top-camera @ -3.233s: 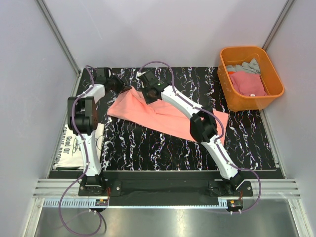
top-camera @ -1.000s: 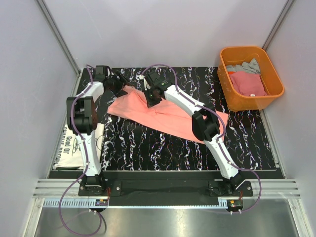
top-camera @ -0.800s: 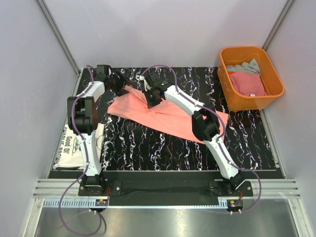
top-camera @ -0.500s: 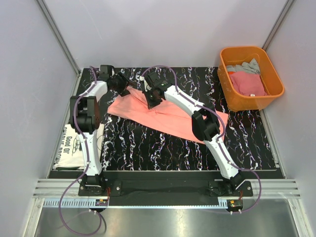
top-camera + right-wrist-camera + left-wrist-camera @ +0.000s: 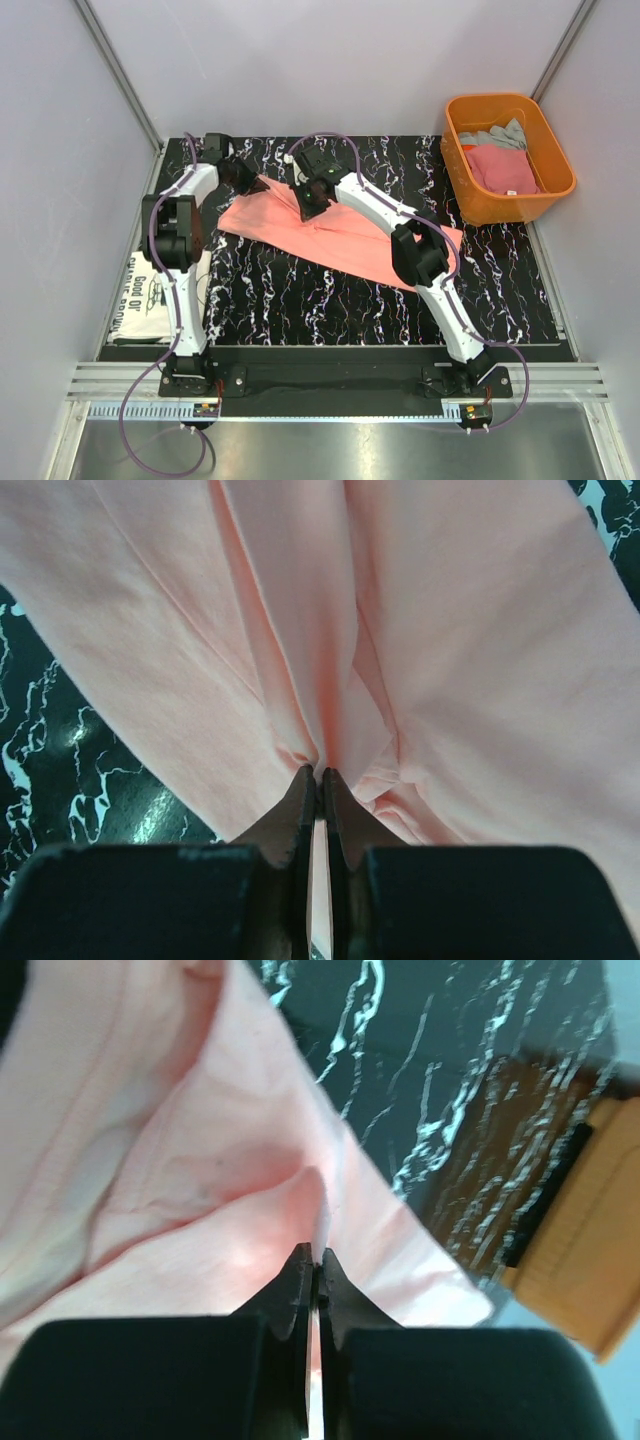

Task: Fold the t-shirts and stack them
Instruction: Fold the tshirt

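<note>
We hold the salmon-pink t-shirt (image 5: 345,240), spread across the marbled table (image 5: 300,305), near its far left corner and by its middle: left gripper (image 5: 314,1263) and right gripper (image 5: 319,780) both pinch cloth tightly. We should lift both held spots evenly, cloth taut, for a square fold.

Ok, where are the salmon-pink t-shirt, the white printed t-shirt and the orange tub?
salmon-pink t-shirt (image 5: 300,235): top external view, on its flat middle panel.
white printed t-shirt (image 5: 148,300): top external view, on its lettered face.
orange tub (image 5: 505,210): top external view, on its near outer wall.
</note>
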Tool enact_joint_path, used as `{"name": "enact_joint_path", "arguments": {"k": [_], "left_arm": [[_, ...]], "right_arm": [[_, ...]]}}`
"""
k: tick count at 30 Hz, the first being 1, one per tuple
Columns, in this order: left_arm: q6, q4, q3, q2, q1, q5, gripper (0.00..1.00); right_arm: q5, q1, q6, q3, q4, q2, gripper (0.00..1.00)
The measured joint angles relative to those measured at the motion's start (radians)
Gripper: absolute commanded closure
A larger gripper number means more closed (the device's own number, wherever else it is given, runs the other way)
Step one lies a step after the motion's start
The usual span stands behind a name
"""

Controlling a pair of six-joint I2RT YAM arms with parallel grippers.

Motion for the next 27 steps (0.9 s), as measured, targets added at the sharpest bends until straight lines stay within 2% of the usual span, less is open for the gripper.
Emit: {"name": "enact_joint_path", "arguments": {"k": [9, 19, 24, 25, 26, 27], "left_arm": [[0.099, -0.037, -0.144, -0.175, 0.011, -0.067, 1.00], [0.125, -0.048, -0.229, -0.182, 0.023, -0.093, 1.00], [0.131, -0.049, -0.263, -0.200, 0.022, -0.114, 1.00], [0.135, -0.050, -0.268, -0.205, 0.022, -0.118, 0.99], [0.139, -0.049, -0.272, -0.210, 0.023, -0.121, 0.97], [0.144, -0.050, -0.274, -0.213, 0.025, -0.122, 0.87]], "right_arm": [[-0.047, 0.000, 0.003, -0.009, -0.004, -0.011, 0.99], [-0.076, 0.000, 0.006, -0.010, -0.024, -0.011, 0.98], [-0.085, 0.000, 0.010, -0.010, -0.027, -0.011, 0.94], [-0.089, 0.000, 0.011, -0.010, -0.028, -0.011, 0.92], [-0.098, 0.000, 0.016, -0.010, -0.030, -0.011, 0.87], [-0.103, 0.000, 0.020, -0.010, -0.032, -0.011, 0.82]]}}
